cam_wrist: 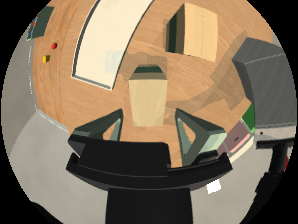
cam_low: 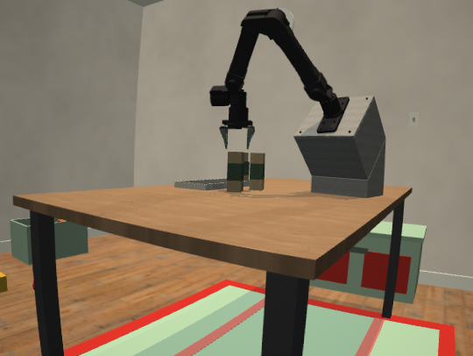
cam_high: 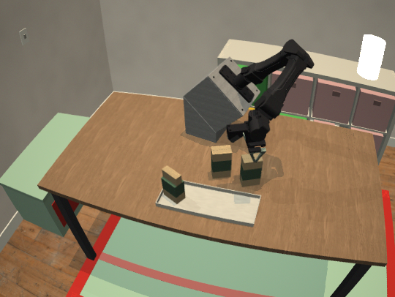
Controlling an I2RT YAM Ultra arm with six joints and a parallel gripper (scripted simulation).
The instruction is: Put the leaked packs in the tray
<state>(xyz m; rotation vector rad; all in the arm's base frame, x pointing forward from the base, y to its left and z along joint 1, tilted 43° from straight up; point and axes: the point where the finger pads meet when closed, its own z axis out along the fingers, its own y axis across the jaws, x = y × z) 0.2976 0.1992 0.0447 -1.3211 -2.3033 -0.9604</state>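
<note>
Three tan coffee packs with dark green bands are in view. One pack [cam_high: 172, 184] stands upright inside the left end of the shallow grey tray [cam_high: 219, 205] [cam_low: 197, 184] [cam_wrist: 113, 30]. A second pack [cam_high: 222, 158] [cam_low: 257, 171] [cam_wrist: 196, 30] stands on the table behind the tray. The third pack [cam_high: 251, 167] [cam_low: 235, 171] [cam_wrist: 149, 96] stands to its right. My gripper [cam_high: 257, 156] [cam_low: 236, 142] [cam_wrist: 149, 112] is open and empty, pointing straight down just above the third pack's top, one finger over each side.
The arm's grey slanted mount [cam_high: 208, 110] [cam_low: 346, 153] stands at the back of the wooden table [cam_high: 110, 146]. A shelf unit with pink drawers [cam_high: 336, 99] is behind the table, and a green box [cam_high: 33, 172] is at its left.
</note>
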